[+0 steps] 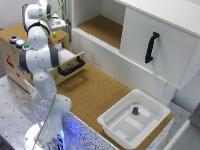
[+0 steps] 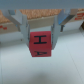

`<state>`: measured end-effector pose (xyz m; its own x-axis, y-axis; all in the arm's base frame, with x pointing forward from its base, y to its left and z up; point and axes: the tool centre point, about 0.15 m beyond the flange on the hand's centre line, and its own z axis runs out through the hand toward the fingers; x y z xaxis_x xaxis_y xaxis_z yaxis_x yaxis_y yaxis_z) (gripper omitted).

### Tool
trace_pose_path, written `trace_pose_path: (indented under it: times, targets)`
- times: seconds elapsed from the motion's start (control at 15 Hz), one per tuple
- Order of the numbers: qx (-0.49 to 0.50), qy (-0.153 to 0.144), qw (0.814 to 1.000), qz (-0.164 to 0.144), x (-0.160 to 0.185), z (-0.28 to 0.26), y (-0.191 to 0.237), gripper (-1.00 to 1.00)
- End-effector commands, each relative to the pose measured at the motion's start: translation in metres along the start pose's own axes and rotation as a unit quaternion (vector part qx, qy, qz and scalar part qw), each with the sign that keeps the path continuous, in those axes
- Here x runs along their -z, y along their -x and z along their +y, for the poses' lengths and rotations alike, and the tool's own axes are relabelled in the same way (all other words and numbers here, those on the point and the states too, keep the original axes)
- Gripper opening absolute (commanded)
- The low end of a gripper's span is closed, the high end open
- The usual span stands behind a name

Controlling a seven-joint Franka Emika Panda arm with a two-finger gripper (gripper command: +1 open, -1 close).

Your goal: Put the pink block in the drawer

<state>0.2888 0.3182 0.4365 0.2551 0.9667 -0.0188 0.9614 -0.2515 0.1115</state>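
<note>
End effector [image 2: 42, 31] grasping pink block [image 2: 41, 44]; drawer [image 1: 70, 61] open; small dark object [image 1: 135, 110] in white tray [image 1: 112, 127].

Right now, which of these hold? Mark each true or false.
1. The end effector grips the pink block between its fingers. True.
2. The plywood drawer is pushed fully shut. False: it stands pulled out from the wooden cabinet.
3. A small dark object lies in the white bin. True.
4. The big white door has a white handle. False: its handle is black.
</note>
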Motion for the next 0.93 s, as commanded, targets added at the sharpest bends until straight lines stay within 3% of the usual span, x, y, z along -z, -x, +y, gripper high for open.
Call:
trace_pose_path:
  times: [0.0,0.27,0.67,0.73,0.87]
  targets:
    - [0.033,0.019,0.995,0.092,-0.062,0.002,0.027,-1.0]
    - [0.054,-0.048,0.995,0.063,-0.091,0.031,-0.003,-1.0]
    - [0.013,-0.084,0.996,0.034,-0.115,0.05,-0.017,-1.0]
    - [0.011,-0.088,0.996,0.025,-0.116,0.05,-0.017,1.0]
    - [0.005,-0.088,0.996,0.017,-0.112,0.045,-0.012,1.0]
